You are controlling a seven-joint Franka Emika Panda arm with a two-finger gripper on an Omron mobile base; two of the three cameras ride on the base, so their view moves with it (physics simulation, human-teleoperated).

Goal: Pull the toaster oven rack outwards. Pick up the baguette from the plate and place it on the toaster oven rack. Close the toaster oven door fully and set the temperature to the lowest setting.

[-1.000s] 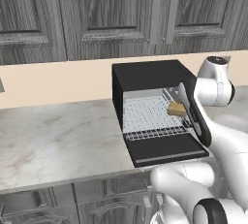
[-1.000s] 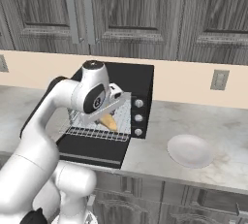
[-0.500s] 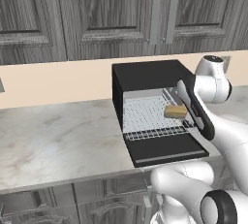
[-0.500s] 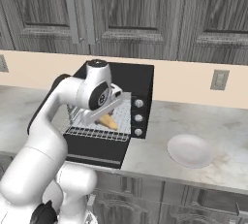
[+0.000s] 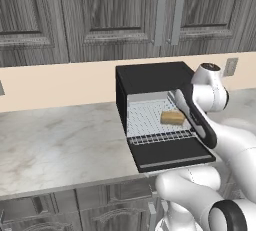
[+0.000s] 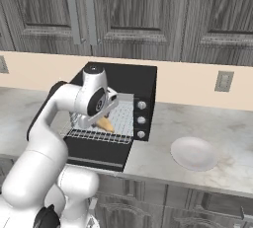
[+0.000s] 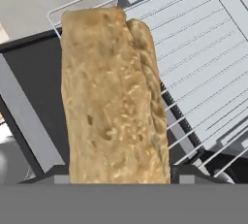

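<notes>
The placing step is in hand: the gripper (image 7: 118, 179) holds the baguette (image 7: 111, 97) at frame centre over the pulled-out rack (image 5: 157, 120), jaws clamped on it, and should next lower and release.

Place: a home kitchen
Signs: dark wood cabinets (image 5: 100, 20) are hanging over a marble counter (image 5: 55, 145); a toaster oven (image 6: 126, 108) is standing there

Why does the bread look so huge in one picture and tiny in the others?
In the hand view the camera sits right against the baguette, so it looks giant; in the left base view the baguette is seen from farther back, small and held above the toaster oven rack.
</notes>
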